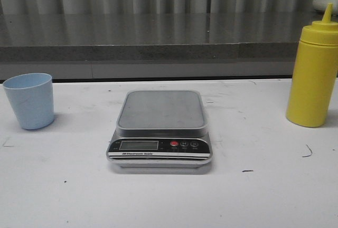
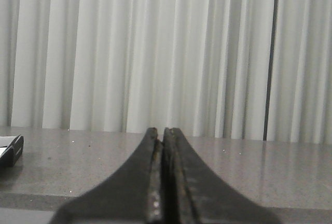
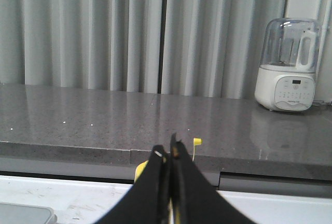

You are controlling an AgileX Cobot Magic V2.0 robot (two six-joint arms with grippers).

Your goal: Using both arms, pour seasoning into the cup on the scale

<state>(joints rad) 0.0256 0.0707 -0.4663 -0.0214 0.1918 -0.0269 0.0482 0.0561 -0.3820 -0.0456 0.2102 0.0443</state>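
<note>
The pale-blue cup stands upright on the white table at the left, apart from the scale. The silver scale sits at the table's middle with a bare platform. The yellow seasoning bottle stands upright at the far right. Neither gripper shows in the front view. My left gripper is shut and empty, facing the grey counter and curtain. My right gripper is shut and empty. The bottle's yellow shoulder and its nozzle tip show just behind the right fingers, mostly hidden by them.
A grey stone counter runs along the back of the table, with a ribbed curtain behind it. A white blender stands on that counter at the right. A dark object lies on the counter in the left wrist view.
</note>
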